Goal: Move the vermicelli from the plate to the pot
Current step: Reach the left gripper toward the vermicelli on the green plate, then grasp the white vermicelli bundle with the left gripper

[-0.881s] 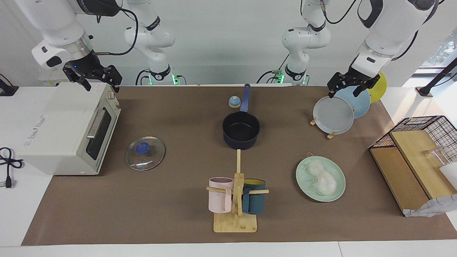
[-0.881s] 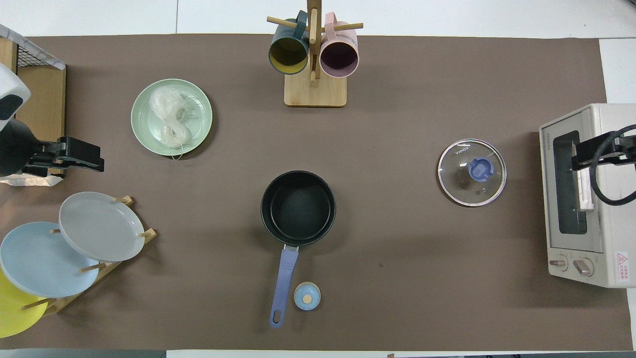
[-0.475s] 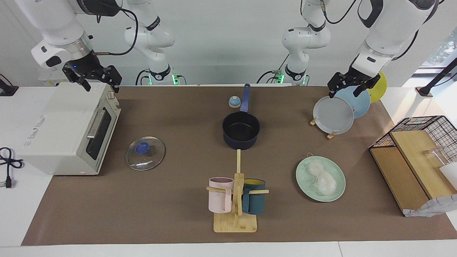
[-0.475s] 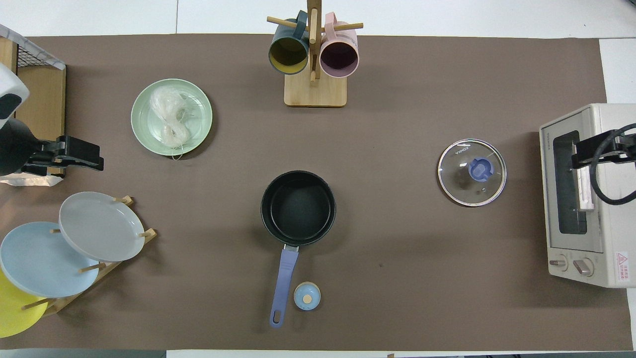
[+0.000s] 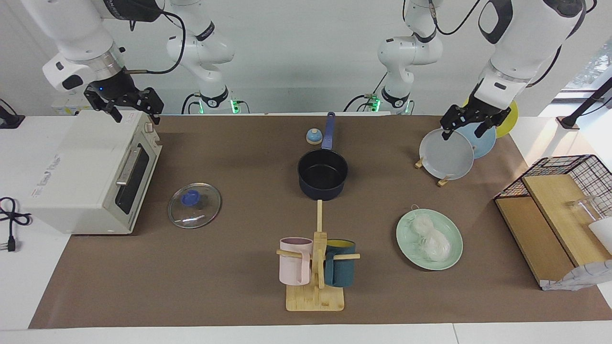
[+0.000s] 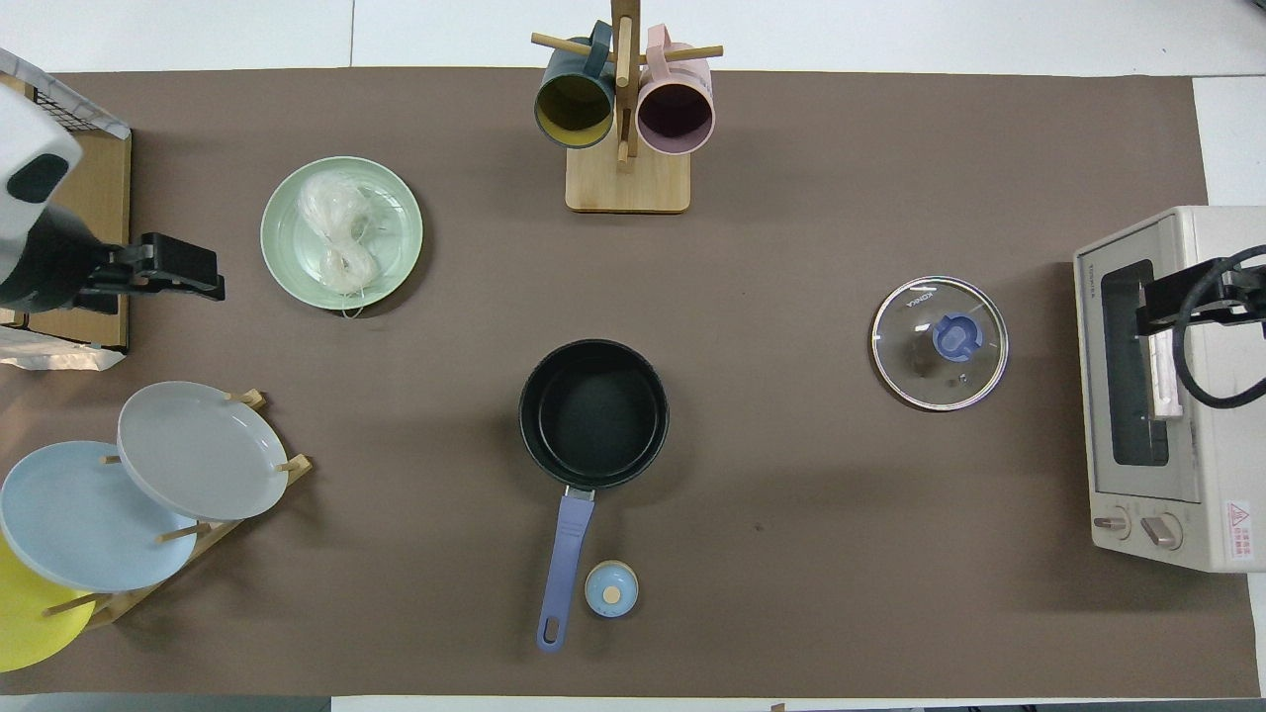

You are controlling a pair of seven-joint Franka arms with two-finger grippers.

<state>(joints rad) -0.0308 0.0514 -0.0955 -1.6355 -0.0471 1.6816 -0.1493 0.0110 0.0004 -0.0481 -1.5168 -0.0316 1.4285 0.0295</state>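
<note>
A brown mat (image 5: pixel 239 282) covers the worktop, and the small dark navy pot (image 5: pixel 322 174) stands upright near its middle, its black inside bare, its long blue handle (image 5: pixel 328 130) pointing straight toward the robots' edge. One round pale mint-green plate (image 5: pixel 452 255) lies flat toward the left arm's end, closer to the edge away from the robots. On it rests the vermicelli (image 5: pixel 431 239), a whitish, translucent tangle of thin noodles in two nest-like clumps that touch; together they form a long shape running roughly from the robots' side to the edge away from them, slightly slanted, and one loose strand loops over the plate's rim. One small blue knobbed object (image 5: pixel 313 136) sits just beside the pot handle. One glass lid (image 5: pixel 194 205) with a blue knob lies flat toward the right arm's end, near one white toaster oven (image 5: pixel 86 172) at that end. One wooden mug tree (image 5: pixel 317 267) near the edge away from the robots carries two mugs, one pink (image 5: pixel 295 260) and one dark teal (image 5: pixel 340 269). A wooden rack holds three tilted plates: grey (image 5: pixel 446 154), light blue (image 5: pixel 482 139) and yellow (image 5: pixel 508 116). The left gripper (image 5: pixel 467 128) hangs in the air near the rack of plates, fingers apart and holding nothing. The right gripper (image 5: pixel 129 110) hangs over the toaster oven, fingers also apart and empty
</note>
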